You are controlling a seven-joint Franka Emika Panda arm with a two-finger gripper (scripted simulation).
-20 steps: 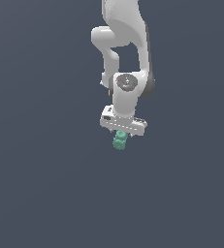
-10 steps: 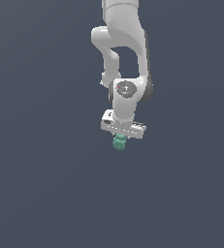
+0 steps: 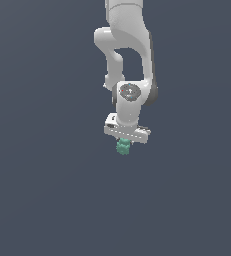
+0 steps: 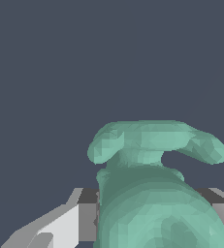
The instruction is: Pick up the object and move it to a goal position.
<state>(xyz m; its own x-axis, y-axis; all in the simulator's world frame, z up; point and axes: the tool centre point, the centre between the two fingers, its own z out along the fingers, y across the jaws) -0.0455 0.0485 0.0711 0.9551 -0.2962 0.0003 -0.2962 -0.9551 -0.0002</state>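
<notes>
Filling the lower middle of the wrist view, the object is a teal-green lump with a fat round body and a flat, knobby top that sticks out to both sides like two ears. Grey fingers press against the body on either side, so the gripper is clamped on it.

The object looks small and so is likely light — much smaller than the gripper. It looks stiff, not squashy, as its bumps keep their shape between the fingers. Its sides are curved and lumpy, so it may twist or slip if squeezed on a bump. The best place to hold it seems to be the thick round body, where the fingers are now, not the thin ears on top.

Farther off, in the exterior view, the white arm hangs down from above, and the gripper points down with the object sticking out just under it. It still rests on the ground — it has not been lifted. Behind it all is plain dark grey, and no goal mark can be seen.
</notes>
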